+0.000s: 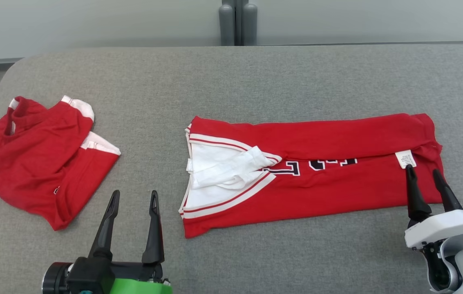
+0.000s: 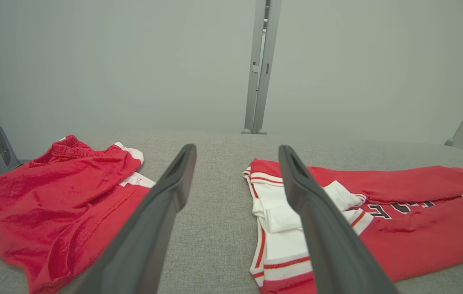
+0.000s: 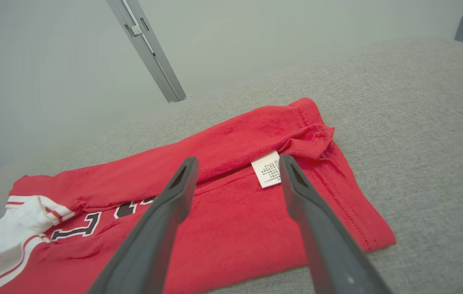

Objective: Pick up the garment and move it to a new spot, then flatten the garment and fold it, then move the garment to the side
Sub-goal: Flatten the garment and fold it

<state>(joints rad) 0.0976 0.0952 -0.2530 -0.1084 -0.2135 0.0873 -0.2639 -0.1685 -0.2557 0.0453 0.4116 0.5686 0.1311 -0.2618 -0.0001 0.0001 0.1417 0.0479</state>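
A red garment [image 1: 321, 179] with white striped sleeves and dark lettering lies folded into a long strip across the middle and right of the grey table [image 1: 231, 73]. Its white care tag [image 1: 405, 158] shows near the right end, seen too as the tag [image 3: 267, 168] in the right wrist view. My right gripper [image 1: 423, 171] stands open over that right end, fingertips just below the tag, holding nothing. My left gripper [image 1: 134, 194] is open above bare table, left of the garment's sleeve end [image 2: 280, 216].
A second red garment [image 1: 39, 159] with white trim lies bunched at the table's left side, also visible as the heap [image 2: 55, 200] in the left wrist view. A grey post [image 1: 237, 22] rises behind the far edge. Bare table lies between the two garments.
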